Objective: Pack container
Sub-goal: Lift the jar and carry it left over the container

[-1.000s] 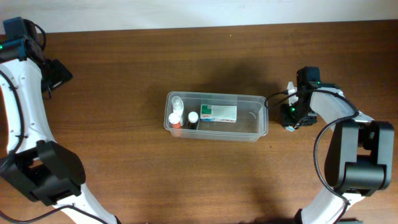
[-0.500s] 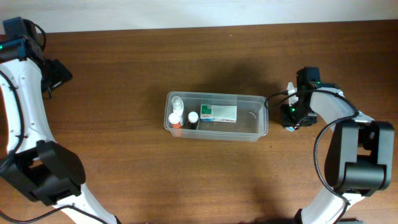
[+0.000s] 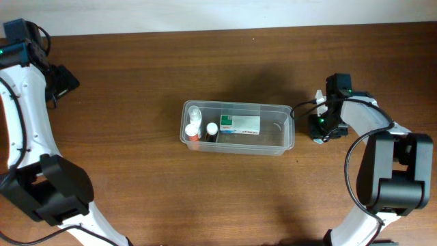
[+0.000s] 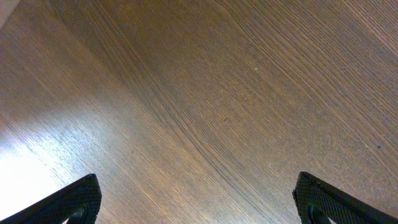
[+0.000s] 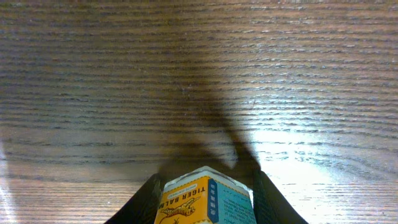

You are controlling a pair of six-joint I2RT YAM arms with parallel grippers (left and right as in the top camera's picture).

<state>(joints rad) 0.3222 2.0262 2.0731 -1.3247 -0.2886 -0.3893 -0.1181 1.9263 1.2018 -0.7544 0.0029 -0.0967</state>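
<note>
The container (image 3: 287,126) is a clear rectangular tub at the table's middle. It holds a green-and-white carton (image 3: 240,124) and small bottles (image 3: 194,121) at its left end. My right gripper (image 3: 319,128) is just right of the tub, pointing down at the table. In the right wrist view, my right gripper (image 5: 205,178) is shut on a yellow-and-blue Tiger Balm box (image 5: 205,198), with a dark finger against each side of it. My left gripper (image 3: 65,80) is at the far left back. The left wrist view shows my left gripper (image 4: 196,186) open over bare wood.
The wooden table (image 3: 136,184) runs on all sides of the tub. Its back edge meets a white wall (image 3: 205,14). The right arm's base (image 3: 311,244) stands at the front right and the left arm's base (image 3: 48,191) at the front left.
In the overhead view the right gripper stays in the same spot beside the tub's right end. The left arm has not moved.
</note>
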